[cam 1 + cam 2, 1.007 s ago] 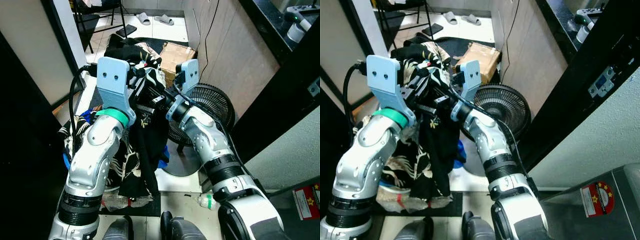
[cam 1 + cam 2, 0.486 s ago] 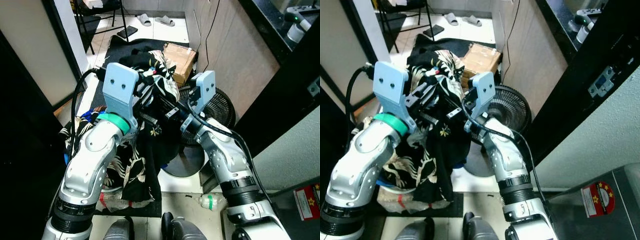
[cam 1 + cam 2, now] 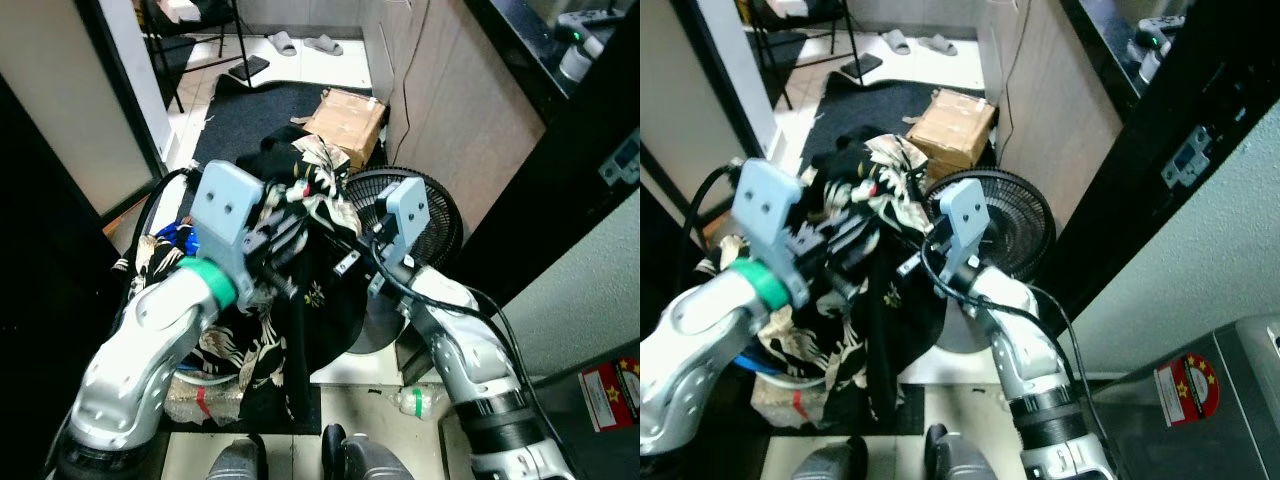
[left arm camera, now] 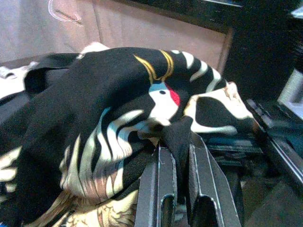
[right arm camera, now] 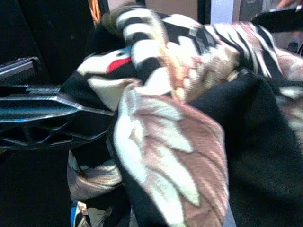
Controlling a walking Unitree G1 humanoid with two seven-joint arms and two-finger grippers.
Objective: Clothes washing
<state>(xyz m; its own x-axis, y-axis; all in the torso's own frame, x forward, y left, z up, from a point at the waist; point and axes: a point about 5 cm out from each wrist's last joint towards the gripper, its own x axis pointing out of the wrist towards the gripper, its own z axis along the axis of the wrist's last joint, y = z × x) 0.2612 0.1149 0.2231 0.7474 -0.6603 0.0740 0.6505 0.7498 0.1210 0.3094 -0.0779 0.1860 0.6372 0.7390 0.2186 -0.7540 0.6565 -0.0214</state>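
Cloth is bunched between both arms: a black garment (image 3: 318, 215) printed with cream leaves and cranes is held up at chest height, its long tail hanging down toward the floor between the robot's feet. The left gripper (image 4: 179, 156) is seen in its wrist view with the two black fingers (image 4: 158, 184) drawn nearly together and a fold of the fabric pinched between them, so the jaws are closed on the garment. The right gripper (image 3: 350, 262) is pressed in from the other side; in its own wrist view the print lies draped right against the lens, and whether its jaws are closed on the cloth cannot be told (the fabric hides them).

The two-sided hold appears to be chosen because the garment is loose and long: gathered from both sides, less of it is left to trail. More patterned laundry (image 3: 235, 345) is heaped in a basket (image 3: 170, 237) low on the robot's left, apparently where the load is kept. A standing fan (image 3: 425, 205) and a cardboard box (image 3: 345, 110) lie just beyond the raised bundle, and a plastic bottle (image 3: 412, 402) lies on the floor by the right arm, so the hanging tail could snag there when carried.
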